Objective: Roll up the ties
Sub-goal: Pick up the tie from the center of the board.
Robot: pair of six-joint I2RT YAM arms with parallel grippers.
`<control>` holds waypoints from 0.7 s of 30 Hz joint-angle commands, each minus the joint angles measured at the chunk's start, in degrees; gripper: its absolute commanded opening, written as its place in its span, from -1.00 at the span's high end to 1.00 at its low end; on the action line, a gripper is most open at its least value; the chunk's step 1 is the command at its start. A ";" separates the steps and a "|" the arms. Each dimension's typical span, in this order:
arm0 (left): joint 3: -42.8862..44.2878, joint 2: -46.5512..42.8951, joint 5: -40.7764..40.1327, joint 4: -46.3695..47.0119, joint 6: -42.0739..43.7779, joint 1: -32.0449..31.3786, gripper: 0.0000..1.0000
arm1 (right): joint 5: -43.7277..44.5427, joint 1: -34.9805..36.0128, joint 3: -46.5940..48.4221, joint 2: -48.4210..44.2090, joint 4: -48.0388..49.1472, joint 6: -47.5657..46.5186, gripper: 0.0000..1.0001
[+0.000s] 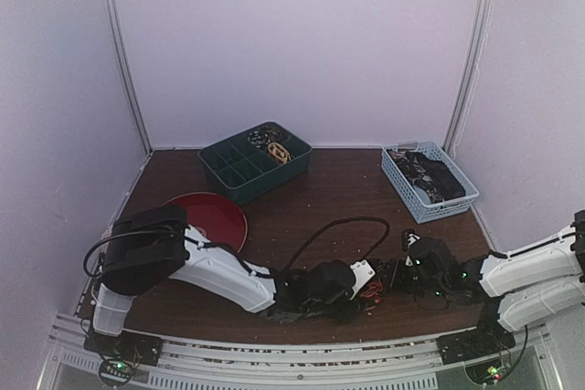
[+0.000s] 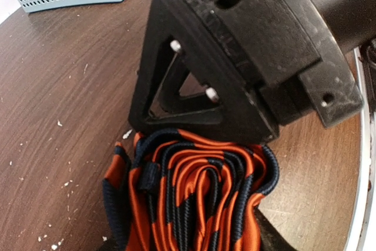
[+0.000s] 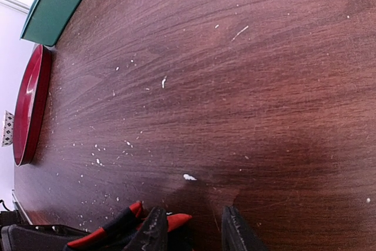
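Green tray — small coiled ties in its right-end compartments. Blue basket holds dark ties. Striped tie lies bunched on the bench between the hands — right hand parted and empty; the left hand's grip can't be told.

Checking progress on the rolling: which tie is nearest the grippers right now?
The orange-red and navy striped one, bunched in folds on the table; the others sit far back in the blue basket and green tray.
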 commanded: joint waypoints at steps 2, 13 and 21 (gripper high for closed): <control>2.66 2.25 2.00 -2.32 2.49 0.62 -0.07 | -0.31 0.38 -0.63 0.59 0.49 0.00 0.35; 2.19 0.80 6.30 -2.67 5.31 0.63 -0.47 | 0.22 0.39 -0.48 0.94 0.58 -0.09 0.37; 4.13 2.49 5.82 -5.09 4.65 1.45 -0.19 | 0.66 0.43 -0.61 1.06 0.40 -0.30 0.39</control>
